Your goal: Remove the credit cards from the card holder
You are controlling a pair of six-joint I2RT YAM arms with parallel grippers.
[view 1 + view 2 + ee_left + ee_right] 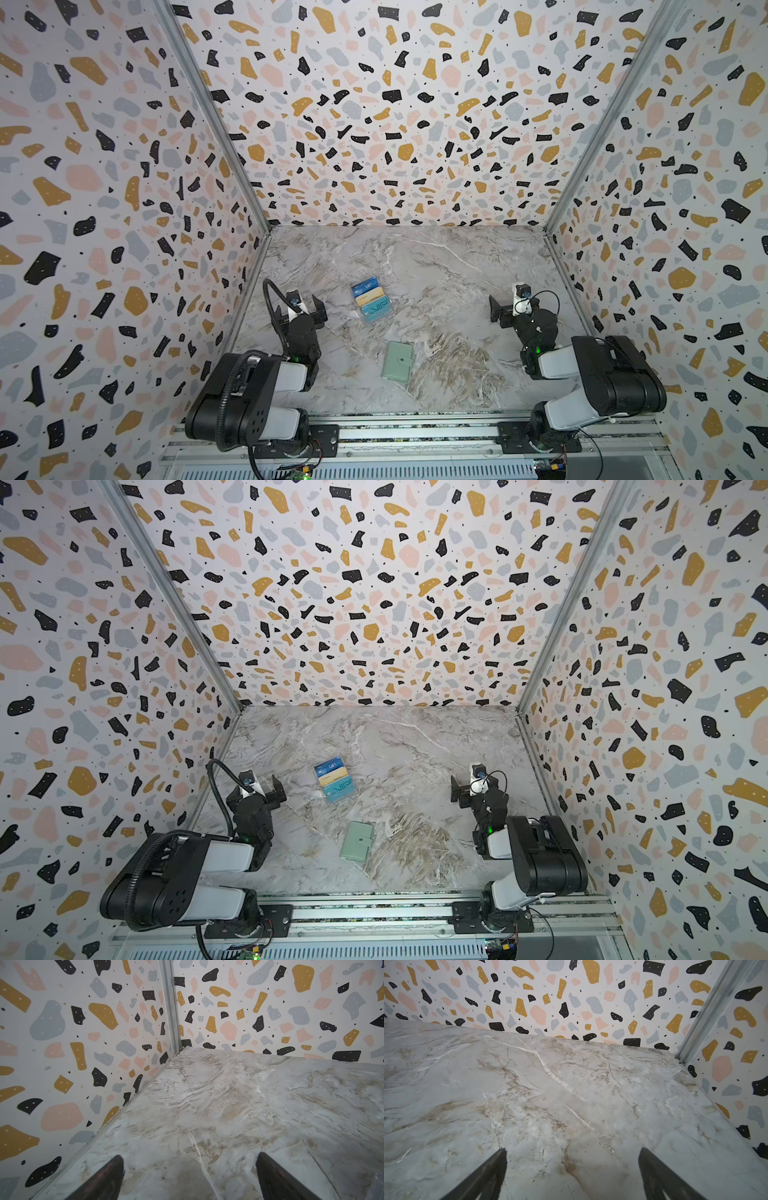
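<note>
Marble counter (pixel 436 257): at nine o'clock, the left pincer (pixel 190 1156) gapes empty. Near centre, credit cards (pixel 371 302), likely stiff and slick, sit in a clear stand (pixel 362 316); pinch an exposed edge. The card holder (pixel 397 360) lies closed at six. At three, the right pincer (pixel 573 1149) gapes empty.

In a top view, the mint-green card holder (pixel 397 360) lies closed and flat on the marble desk (pixel 440 266), between the two arms. Farther back and apart from it, a clear tiered stand (pixel 360 312) holds the credit cards (pixel 371 300) in steps: a dark blue card (pixel 365 287) at the rear, a tan-gold card (pixel 370 296) in the middle and a teal VIP card (pixel 376 309) in front. The left gripper (pixel 297 307) and the right gripper (pixel 515 305) hang at either side, jaws spread wide, touching nothing.
</note>
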